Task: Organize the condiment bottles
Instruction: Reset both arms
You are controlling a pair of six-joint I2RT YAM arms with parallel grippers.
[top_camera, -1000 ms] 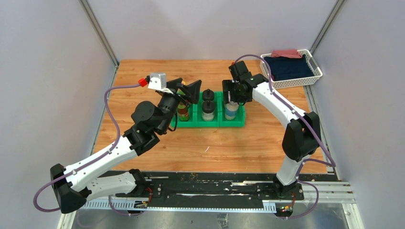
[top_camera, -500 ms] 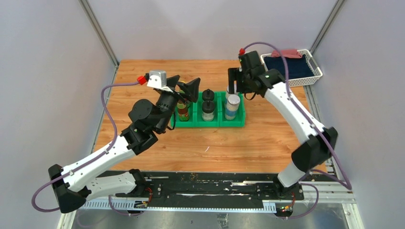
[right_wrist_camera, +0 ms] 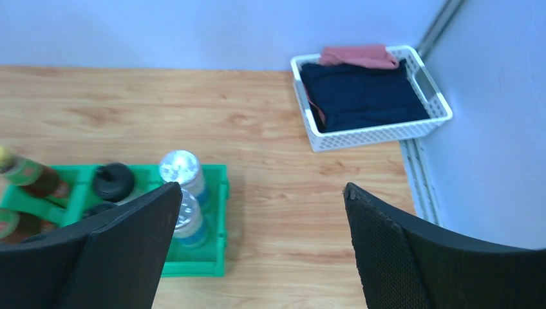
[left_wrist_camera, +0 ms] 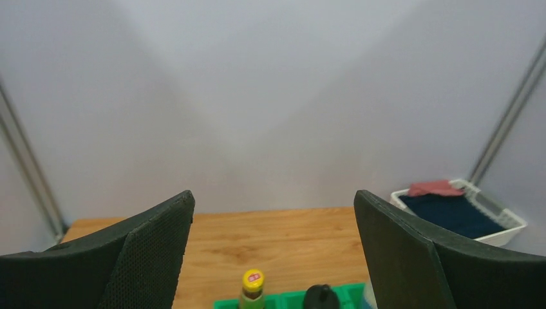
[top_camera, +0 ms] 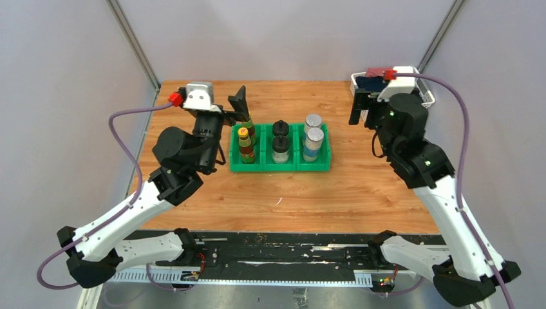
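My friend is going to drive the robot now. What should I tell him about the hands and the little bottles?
Left gripper: open, empty, hovering by the bin's far left corner.
Right gripper: open, empty, raised off to the right of the bin.
Bottles: all six stand in the green bin, one kind per compartment. The brown yellow-capped bottles are on the left, the black-knob jars in the middle, the silver-lidded shakers on the right.
Done: the sorting looks finished; I see no bottle outside the bin.
Left: probably only parking the arms.
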